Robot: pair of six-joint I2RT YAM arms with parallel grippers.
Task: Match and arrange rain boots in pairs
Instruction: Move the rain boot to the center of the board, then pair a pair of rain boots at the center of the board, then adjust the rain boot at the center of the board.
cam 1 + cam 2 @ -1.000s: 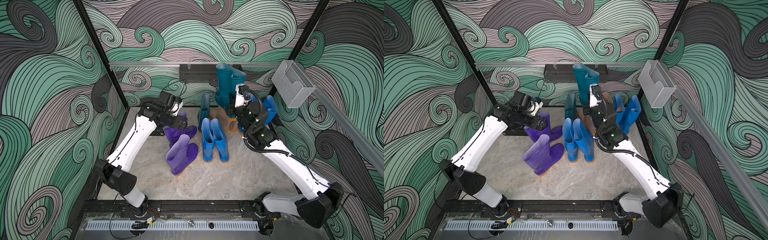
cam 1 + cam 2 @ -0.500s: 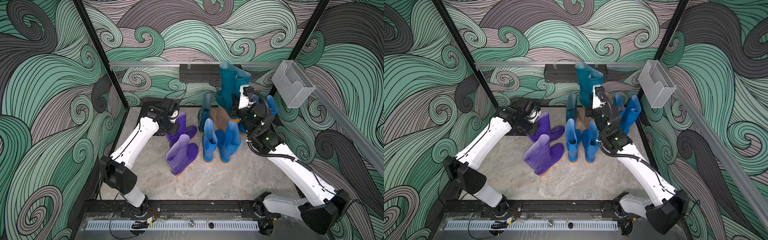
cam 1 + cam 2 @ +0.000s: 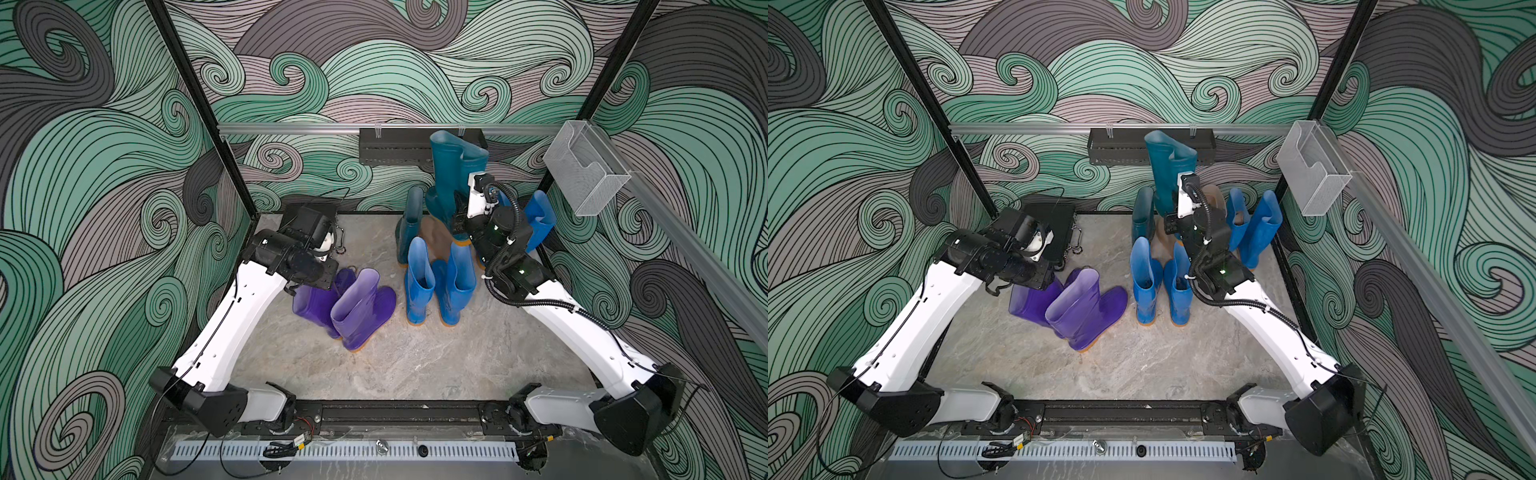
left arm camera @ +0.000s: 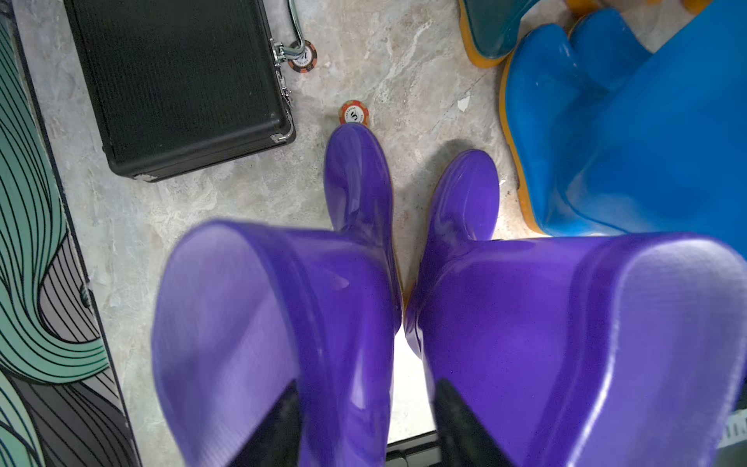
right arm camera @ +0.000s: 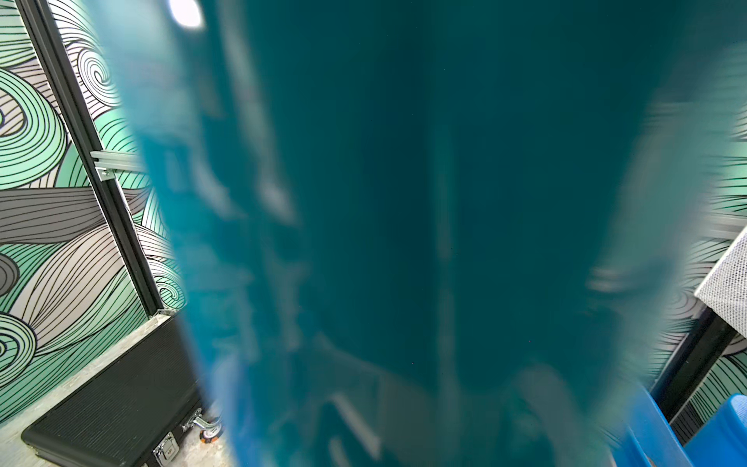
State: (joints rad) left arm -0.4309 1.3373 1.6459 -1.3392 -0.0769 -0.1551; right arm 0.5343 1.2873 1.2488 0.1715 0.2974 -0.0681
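Note:
Two purple rain boots [image 3: 361, 307] [image 3: 311, 303] stand side by side at centre left, toes toward the back. My left gripper [image 4: 368, 420] is open at their tops, one finger [image 4: 279, 424] inside the left boot [image 4: 258, 323] and the other outside its wall. My right gripper [image 3: 456, 214] is shut on a dark teal boot [image 3: 453, 174], held in the air at the back; this boot fills the right wrist view [image 5: 404, 222] and hides the fingers. A bright blue pair [image 3: 417, 286] [image 3: 457, 286] stands upright at centre. A second dark teal boot [image 3: 409, 224] and a beige boot [image 3: 434, 235] stand behind it.
Two more bright blue boots [image 3: 1262, 224] [image 3: 1237, 212] stand at the back right by the frame post. A flat black case [image 4: 182, 81] lies at the back left, with two poker chips [image 4: 354, 114] [image 4: 303, 60] near it. A black shelf [image 3: 390, 145] and a silver-grey mesh bin [image 3: 586, 166] hang on the walls.
The rear purple boot has come forward to stand beside the other one. My left jaws closed and then parted again. The right arm has kept the raised teal boot almost still.

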